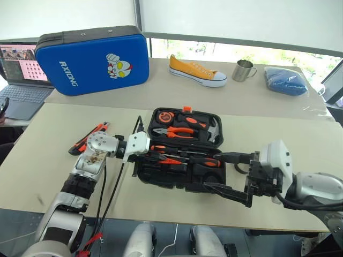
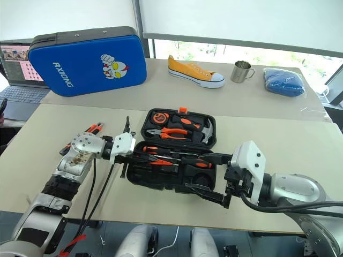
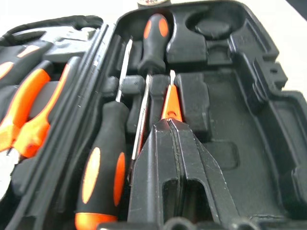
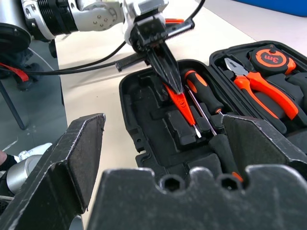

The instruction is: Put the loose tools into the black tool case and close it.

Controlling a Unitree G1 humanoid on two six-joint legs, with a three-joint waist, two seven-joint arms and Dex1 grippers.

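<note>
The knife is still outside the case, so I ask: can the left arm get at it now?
Probably yes. The utility knife lies bare on the table beside the left arm, nothing over it, but the left gripper is shut over the slim orange tester screwdriver and must withdraw first.

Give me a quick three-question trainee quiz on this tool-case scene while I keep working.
1. True or false: the left hand is shut over the slim orange tester screwdriver in the black tool case.
2. Which loose tool lies on the table outside the case: A utility knife, B hammer, C pliers?
3. What stands between the yellow sneaker and the blue cloth?

Key: 1 true; 2 A; 3 a metal mug.
</note>
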